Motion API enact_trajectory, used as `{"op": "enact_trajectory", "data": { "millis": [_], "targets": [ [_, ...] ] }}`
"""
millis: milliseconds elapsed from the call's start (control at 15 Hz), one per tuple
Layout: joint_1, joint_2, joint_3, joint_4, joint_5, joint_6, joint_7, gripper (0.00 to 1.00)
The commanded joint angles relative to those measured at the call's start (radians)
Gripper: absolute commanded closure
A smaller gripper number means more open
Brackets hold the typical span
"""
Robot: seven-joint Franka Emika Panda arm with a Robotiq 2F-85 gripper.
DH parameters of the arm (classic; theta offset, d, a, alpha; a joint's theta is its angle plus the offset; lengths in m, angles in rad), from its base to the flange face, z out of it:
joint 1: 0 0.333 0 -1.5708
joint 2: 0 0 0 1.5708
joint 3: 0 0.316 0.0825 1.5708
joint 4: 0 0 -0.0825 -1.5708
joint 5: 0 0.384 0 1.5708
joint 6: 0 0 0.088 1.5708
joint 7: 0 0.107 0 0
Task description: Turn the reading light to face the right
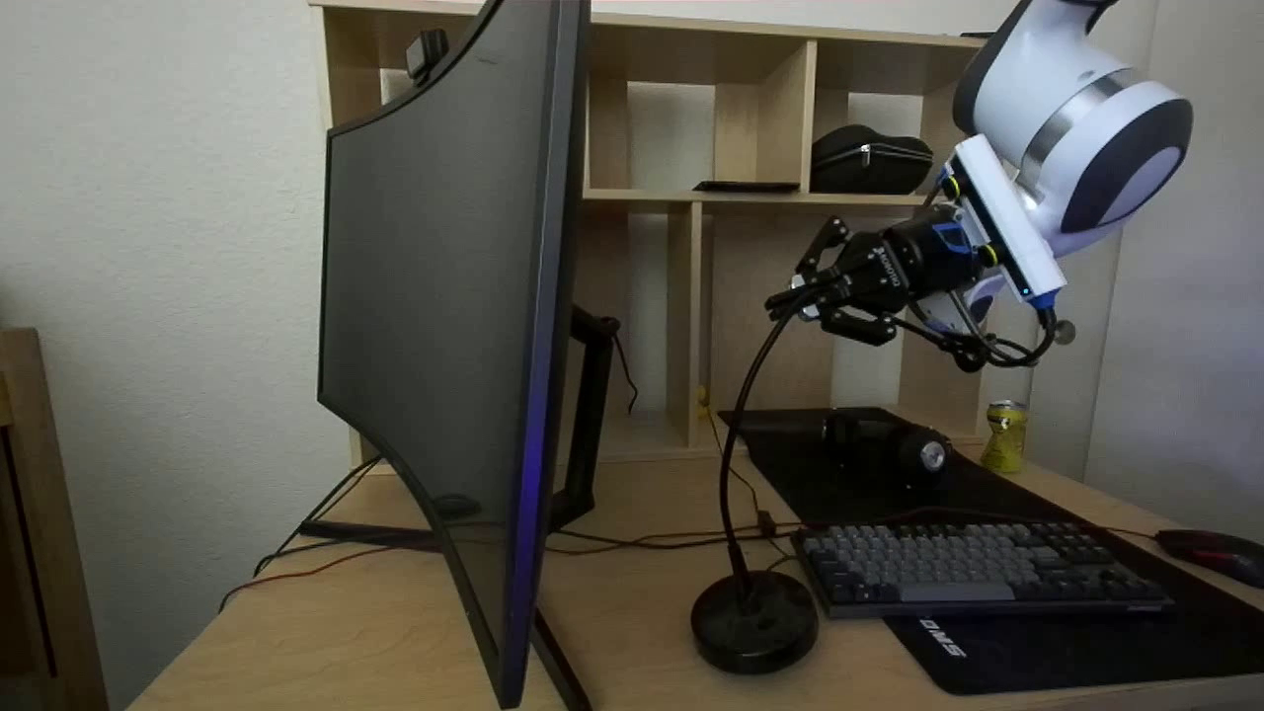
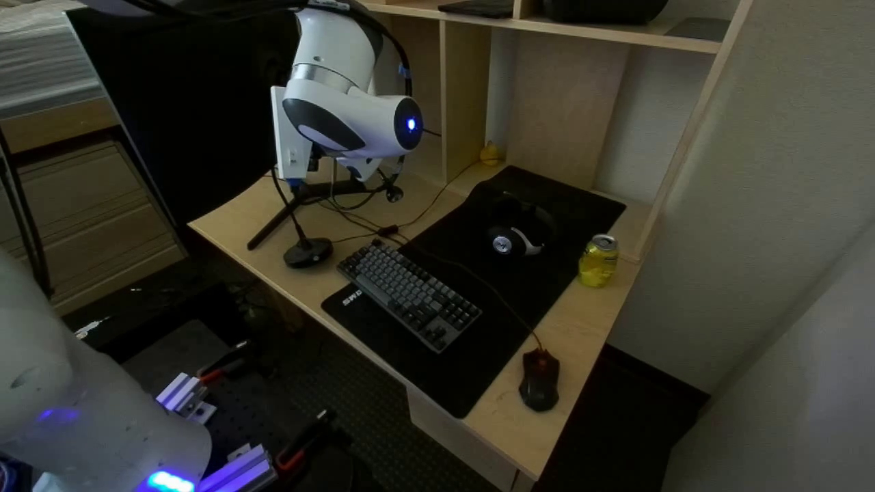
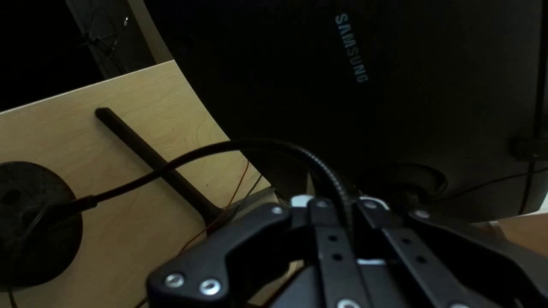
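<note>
Reading light (image 3: 257, 144) is on the bench (image 1: 632, 602), at the back side of the monitor (image 1: 444, 276), its round base (image 1: 755, 622) apart from the monitor's stand leg (image 3: 132, 141), neck (image 3: 319, 164) arcing up. Pincer (image 1: 802, 298) is out from monitor's back too, fingers (image 3: 329, 248) closed on upper neck. Lamp head can't be made out, so current facing = unknown.

Risks, my guess:
- Neck looks thin & bendy: may roll or slip btwn fingers instead of turning w/ the pincer.
- Base prob. light; a sideways pull or lift could tip or drag it, twd monitor's leg one way, or into the kbd (image 2: 410, 294), which sits farther from monitor than base, the other.
- Overswing twd monitor could knock its back w/ fingers or neck.
- Springy neck may creep back on release, undoing the turn; prob. needs slight over-bend, slow let-go.
- "Right" is ambiguous: w/ head hidden, easy to turn wrong way or stop short.
</note>
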Motion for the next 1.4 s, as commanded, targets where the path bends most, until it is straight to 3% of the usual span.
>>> {"op": "enact_trajectory", "data": {
  "millis": [0, 467, 1333],
  "targets": [
    [-0.009, 0.007, 0.007, 0.0, 0.094, -0.034, -0.067, 0.98],
    [-0.006, 0.049, 0.016, -0.014, 0.31, -0.066, -0.209, 0.98],
    [-0.003, 0.058, 0.02, -0.019, 0.302, -0.012, -0.248, 0.98]
  ]
}}
